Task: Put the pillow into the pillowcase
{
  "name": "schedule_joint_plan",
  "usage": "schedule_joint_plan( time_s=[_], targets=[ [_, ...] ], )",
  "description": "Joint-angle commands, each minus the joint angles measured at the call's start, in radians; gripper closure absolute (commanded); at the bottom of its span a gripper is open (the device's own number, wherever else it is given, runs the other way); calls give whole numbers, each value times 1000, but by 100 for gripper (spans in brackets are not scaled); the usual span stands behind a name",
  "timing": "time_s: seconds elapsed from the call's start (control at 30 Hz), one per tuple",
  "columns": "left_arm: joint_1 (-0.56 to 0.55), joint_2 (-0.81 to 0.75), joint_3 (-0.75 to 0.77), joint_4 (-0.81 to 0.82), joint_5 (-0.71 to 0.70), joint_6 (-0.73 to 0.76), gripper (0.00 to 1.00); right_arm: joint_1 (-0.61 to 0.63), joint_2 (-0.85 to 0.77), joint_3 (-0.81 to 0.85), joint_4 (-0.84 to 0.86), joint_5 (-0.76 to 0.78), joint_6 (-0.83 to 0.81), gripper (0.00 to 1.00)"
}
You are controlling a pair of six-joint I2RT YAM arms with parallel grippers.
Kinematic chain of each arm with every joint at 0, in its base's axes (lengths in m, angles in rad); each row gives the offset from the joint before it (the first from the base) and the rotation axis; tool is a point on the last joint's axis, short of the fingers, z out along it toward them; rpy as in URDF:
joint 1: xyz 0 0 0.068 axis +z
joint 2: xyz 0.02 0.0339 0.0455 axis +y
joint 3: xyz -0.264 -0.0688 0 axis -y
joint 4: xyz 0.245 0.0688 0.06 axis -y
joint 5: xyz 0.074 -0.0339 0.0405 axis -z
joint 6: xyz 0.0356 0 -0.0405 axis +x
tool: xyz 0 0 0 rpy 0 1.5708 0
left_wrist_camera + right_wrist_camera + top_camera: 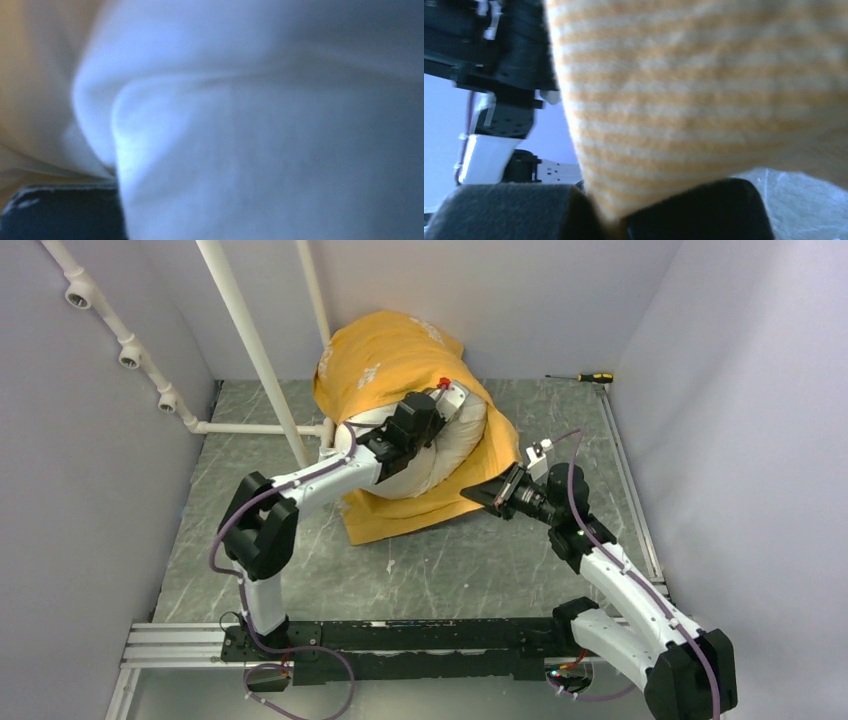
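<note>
The pillow [455, 455] lies at the far centre of the worktop [450, 570]; the yellow-orange pillowcase [390, 360] covers its upper part, leaving the near white end exposed; the right tool [478, 496] is closed, pinching the pillowcase's lower edge between both pads; the left tool [445, 400] presses against the exposed pillow; its opening cannot be determined.
</note>
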Motion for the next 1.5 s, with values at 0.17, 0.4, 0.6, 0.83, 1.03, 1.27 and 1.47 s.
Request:
schedule_joint_plan(
  time_s=[0.17, 0.4, 0.6, 0.83, 1.03, 1.27, 1.47],
  targets=[
    [83, 335, -71, 236, -373, 205, 100, 9, -44, 426, 157, -344, 84, 100],
    [179, 397, -46, 275, -391, 263, 100, 9, -43, 570, 235, -406, 145, 100],
    [207, 362, -22, 218, -316, 261, 100, 7, -50, 624, -6, -408, -66, 100],
    [124, 121, -60, -92, -66, 46, 86, -11, -27, 525, -486, -223, -401, 100],
    [58, -61, -64, -376, 168, -149, 33, -41, -36, 262, -477, -150, -405, 100],
    [1, -334, -141, -499, 325, -357, 1, -62, -62, 99, -483, -127, -391, 94],
    [1, -457, -123, -576, 514, -453, 1, -71, -84, -38, -422, -125, -354, 93]
  ],
)
